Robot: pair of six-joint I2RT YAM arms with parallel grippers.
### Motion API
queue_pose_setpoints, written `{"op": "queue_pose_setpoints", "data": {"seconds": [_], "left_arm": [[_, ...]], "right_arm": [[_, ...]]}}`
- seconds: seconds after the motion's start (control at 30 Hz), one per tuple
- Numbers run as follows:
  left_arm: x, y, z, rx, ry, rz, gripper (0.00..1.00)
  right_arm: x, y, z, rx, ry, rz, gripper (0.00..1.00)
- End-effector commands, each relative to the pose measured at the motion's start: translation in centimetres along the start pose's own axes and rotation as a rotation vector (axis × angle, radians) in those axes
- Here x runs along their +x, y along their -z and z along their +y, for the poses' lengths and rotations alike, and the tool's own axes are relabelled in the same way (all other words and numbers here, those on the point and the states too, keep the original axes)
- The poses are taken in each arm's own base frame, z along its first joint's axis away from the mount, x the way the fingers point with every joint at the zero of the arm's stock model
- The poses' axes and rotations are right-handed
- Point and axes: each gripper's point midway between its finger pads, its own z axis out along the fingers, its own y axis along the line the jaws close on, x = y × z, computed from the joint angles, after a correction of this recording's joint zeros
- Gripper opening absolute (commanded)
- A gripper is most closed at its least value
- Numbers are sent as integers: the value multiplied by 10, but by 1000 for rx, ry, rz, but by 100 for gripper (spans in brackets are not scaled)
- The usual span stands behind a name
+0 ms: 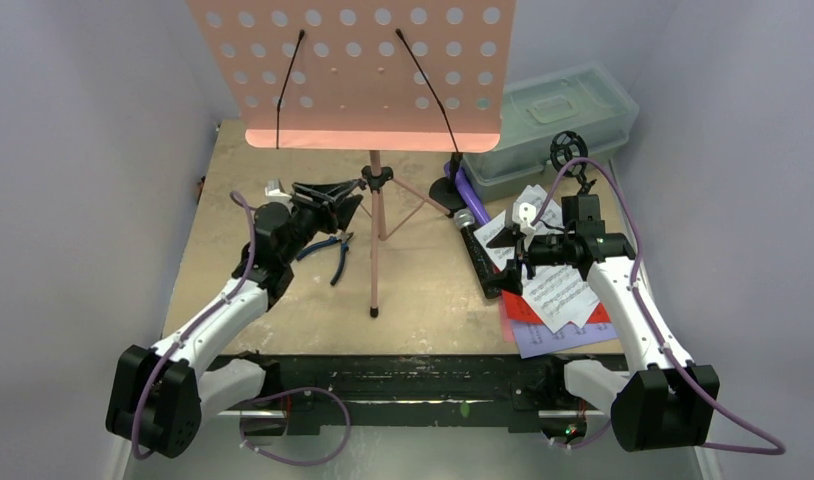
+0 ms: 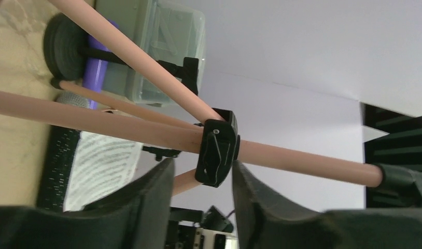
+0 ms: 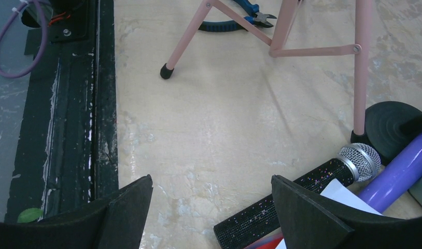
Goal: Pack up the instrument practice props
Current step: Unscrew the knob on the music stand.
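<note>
My left gripper [image 2: 201, 170] sits open astride the black clamp collar [image 2: 217, 150] of the pink music rack [image 1: 375, 250], upright on the table [image 1: 283, 330]. It looks light, stiff and top-heavy, so I'd grip the collar. My right gripper [image 3: 211, 189] hovers open, empty.

Two slim robot arms: the left arm [image 1: 215, 318] and the right arm [image 1: 628, 300] are both cased in smooth white shells with black joints. Each ends at the near side in a chunky matte black base block [image 1: 155, 400]. A thin purple cable [image 1: 245, 240] loops loosely along each arm. A small white fitting [image 1: 525, 213] sits on each wrist. The left hand [image 1: 348, 200] and right hand [image 1: 505, 255] each have two broad, black, wedge-shaped fingers [image 3: 127, 210] with a dull, grainy surface.
</note>
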Motion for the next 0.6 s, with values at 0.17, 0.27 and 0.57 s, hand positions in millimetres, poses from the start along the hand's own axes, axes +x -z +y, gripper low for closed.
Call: {"op": "queue_pose_setpoints", "data": {"seconds": [0.17, 0.27, 0.57], "left_arm": [[-18, 32, 8, 58, -786, -83, 69], [-21, 44, 9, 103, -1126, -81, 78], [-25, 62, 17, 374, -1681, -204, 83]], "right_arm": [[0, 1, 3, -9, 8, -4, 89], [0, 1, 3, -11, 11, -4, 89], [1, 1, 3, -14, 6, -2, 89]]}}
